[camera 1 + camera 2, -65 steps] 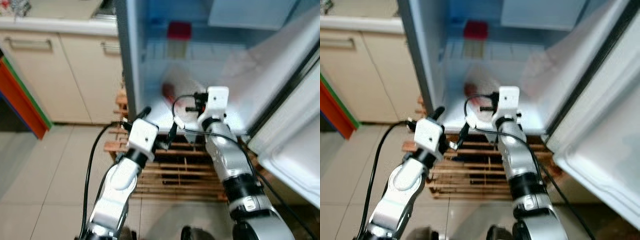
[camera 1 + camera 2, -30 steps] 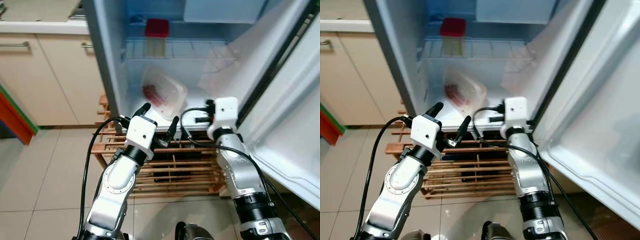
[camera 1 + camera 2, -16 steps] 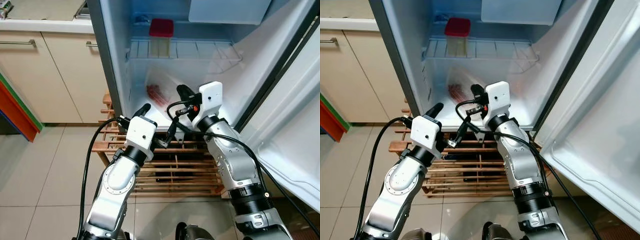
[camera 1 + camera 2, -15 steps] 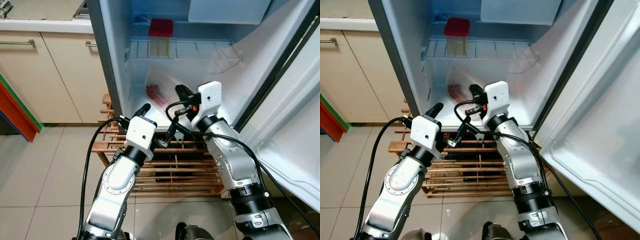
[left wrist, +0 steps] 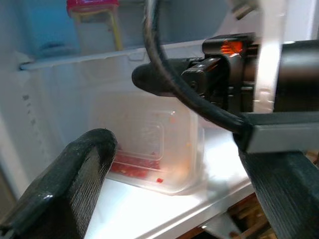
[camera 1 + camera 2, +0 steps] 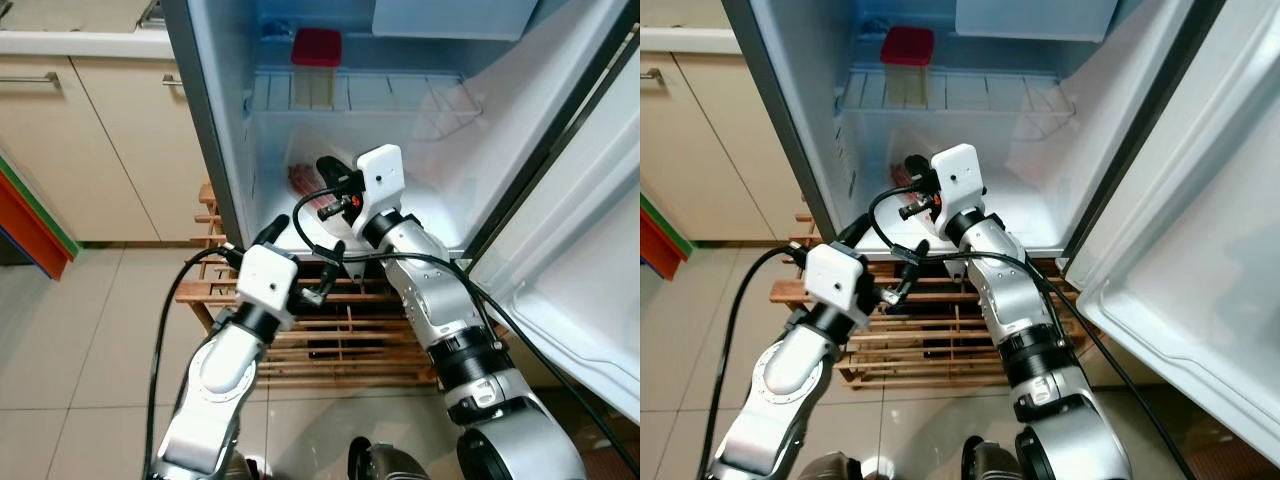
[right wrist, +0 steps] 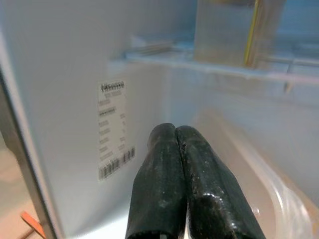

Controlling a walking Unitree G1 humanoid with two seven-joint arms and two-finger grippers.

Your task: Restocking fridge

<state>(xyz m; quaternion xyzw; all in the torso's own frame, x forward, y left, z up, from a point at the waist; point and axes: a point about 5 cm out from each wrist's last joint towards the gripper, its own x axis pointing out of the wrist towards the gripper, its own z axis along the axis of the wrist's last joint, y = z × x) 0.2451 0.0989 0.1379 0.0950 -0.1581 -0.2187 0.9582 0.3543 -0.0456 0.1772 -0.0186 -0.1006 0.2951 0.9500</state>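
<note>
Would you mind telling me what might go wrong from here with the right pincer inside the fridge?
The right pincer, shut, sits close beside the clear tub on the fridge floor; a sideways move could shove the tub. Its cable loops low near the fridge edge and might snag. The left pincer hangs open just below that edge, so lifting it could strike the edge.

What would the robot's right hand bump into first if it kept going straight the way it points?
Probably the fridge's left inner wall, near its label. The shut right hand points there, with the clear container just beside it. Depth is hard to judge.
</note>
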